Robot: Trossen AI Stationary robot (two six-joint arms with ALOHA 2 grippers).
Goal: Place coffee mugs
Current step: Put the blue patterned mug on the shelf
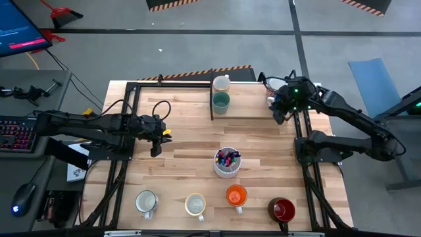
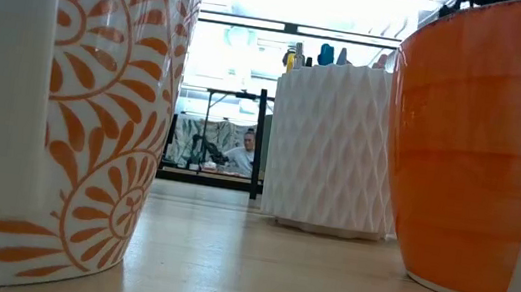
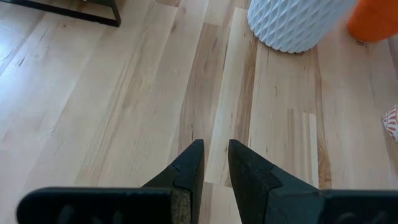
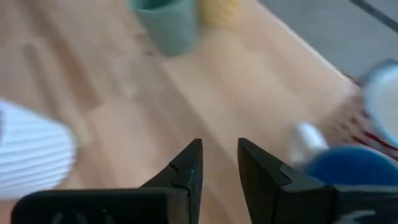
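In the high view the pale yellow mug (image 1: 222,83) and the teal green mug (image 1: 221,101) stand at the table's far edge. A near row holds a white mug with an orange pattern (image 1: 146,202), a cream mug (image 1: 195,205), an orange mug (image 1: 236,195) and a dark red mug (image 1: 283,210). My right gripper (image 1: 279,113) hovers at the far right, shut to a narrow slit and empty. Its wrist view shows the blue mug (image 4: 348,171) and a white mug (image 4: 382,99) just beside it. My left gripper (image 1: 156,143) waits left of centre, slightly open and empty (image 3: 216,158).
The white ribbed cup with coloured pens (image 1: 227,162) stands mid-table, between the far mugs and the near row. Black frame rails (image 1: 131,118) run along the table's left, far and right sides. The low view looks between the patterned mug (image 2: 63,110) and the orange mug (image 2: 482,145); a person sits far behind.
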